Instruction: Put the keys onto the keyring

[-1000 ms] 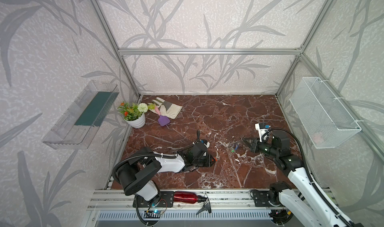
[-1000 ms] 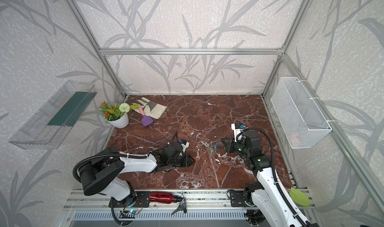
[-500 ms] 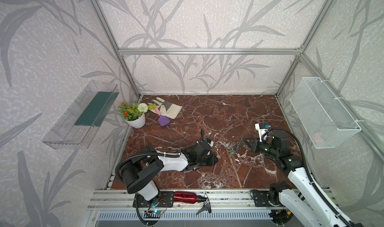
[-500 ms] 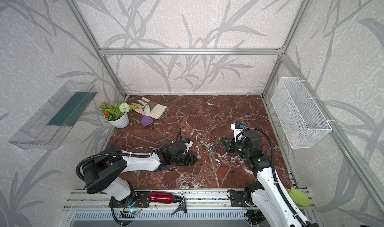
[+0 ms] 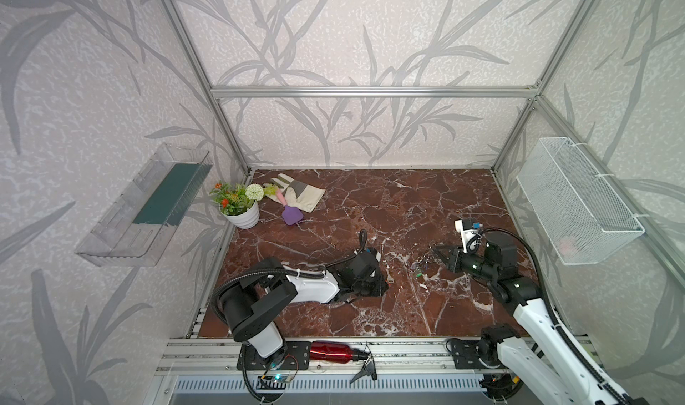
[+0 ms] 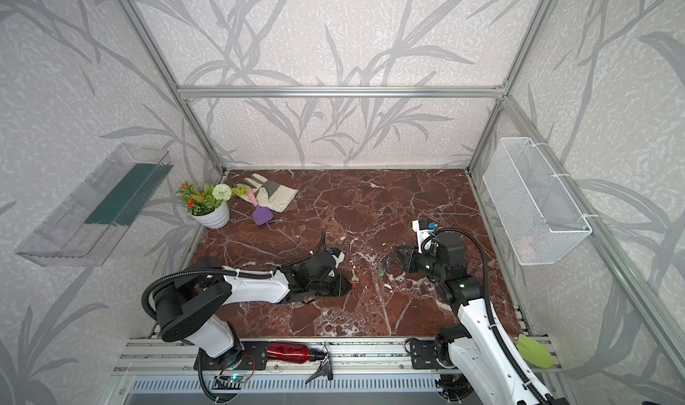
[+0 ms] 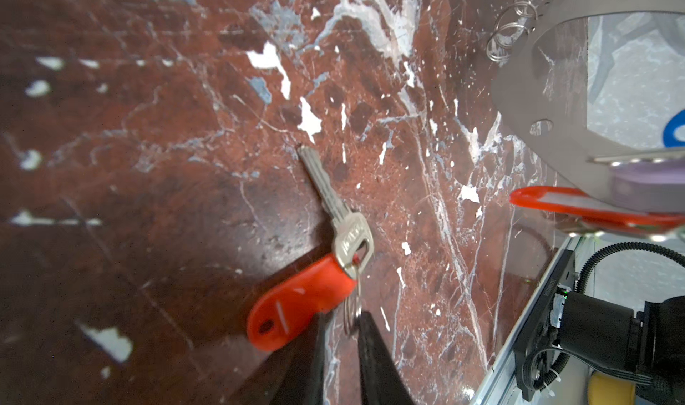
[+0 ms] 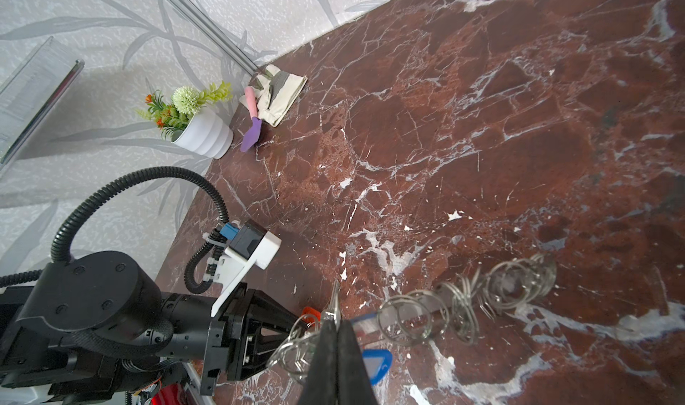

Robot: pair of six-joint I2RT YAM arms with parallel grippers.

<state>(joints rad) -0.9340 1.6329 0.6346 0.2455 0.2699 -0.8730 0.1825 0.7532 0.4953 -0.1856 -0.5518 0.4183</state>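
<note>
A silvery key (image 7: 348,232) with a red-orange tag (image 7: 296,303) lies at the tip of my left gripper (image 7: 341,316), low over the marble left of centre in both top views (image 5: 385,284) (image 6: 348,281). Its jaws have closed down on the key's small split ring (image 7: 350,310), which rests against one finger. My right gripper (image 8: 337,323) is shut on the grey keyring (image 7: 519,95) and holds it just above the floor, right of centre (image 5: 422,264). Several split rings (image 8: 407,321) line the keyring's edge. Blue (image 8: 376,360) and green (image 6: 380,273) tags hang at it.
A white flower pot (image 5: 242,214), a glove (image 5: 300,195) and a purple trowel (image 5: 291,216) sit at the back left. On the front rail lie a red bottle (image 5: 331,351) and pliers (image 5: 365,366). A wire basket (image 5: 578,206) hangs on the right wall, a clear shelf (image 5: 148,206) on the left.
My left gripper has moved right up to the red-tagged key and its jaws have narrowed onto the key's ring. The right arm and the keyring have stayed put.
</note>
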